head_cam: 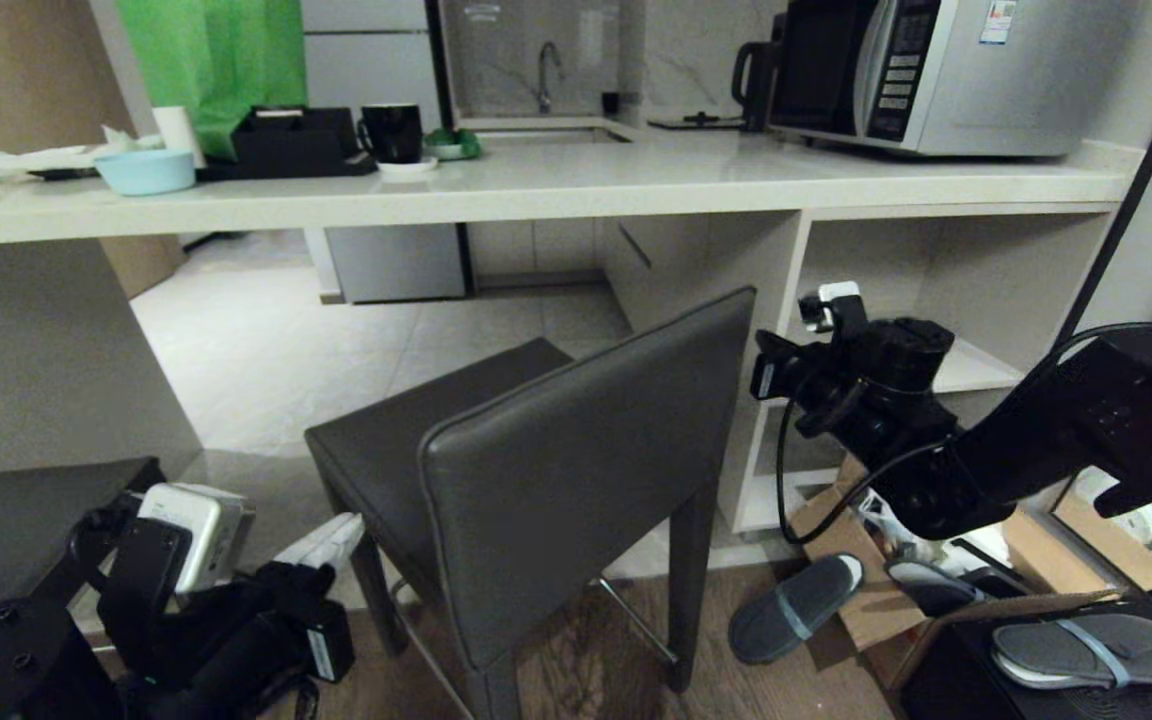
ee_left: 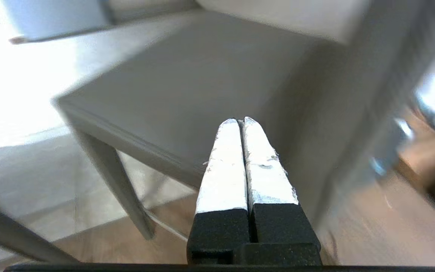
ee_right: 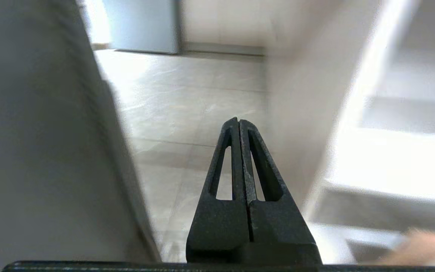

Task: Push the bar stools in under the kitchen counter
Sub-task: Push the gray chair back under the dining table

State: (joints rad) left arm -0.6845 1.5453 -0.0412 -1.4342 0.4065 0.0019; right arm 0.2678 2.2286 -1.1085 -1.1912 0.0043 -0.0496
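Note:
One dark grey bar stool (head_cam: 546,470) stands askew in front of the kitchen counter (head_cam: 576,185), its backrest toward me and its seat (ee_left: 202,83) short of the open knee space. A dark grey slab (head_cam: 16,520) at the lower left looks like part of a second stool. My left gripper (head_cam: 321,545) (ee_left: 241,121) is low at the stool's left side, shut and empty, its tips close to the seat edge. Just off the backrest's right edge hangs my right gripper (head_cam: 766,365) (ee_right: 239,120), also shut and empty. The backrest (ee_right: 32,151) is beside it, and I cannot tell if they touch.
White open shelves (head_cam: 966,300) and the counter's side panel (ee_right: 296,132) lie just right of the right gripper. Slippers (head_cam: 796,610) and a cardboard box (head_cam: 866,600) sit on the floor at lower right. A microwave (head_cam: 936,70), black mug (head_cam: 391,130) and blue bowl (head_cam: 144,170) are on the worktop.

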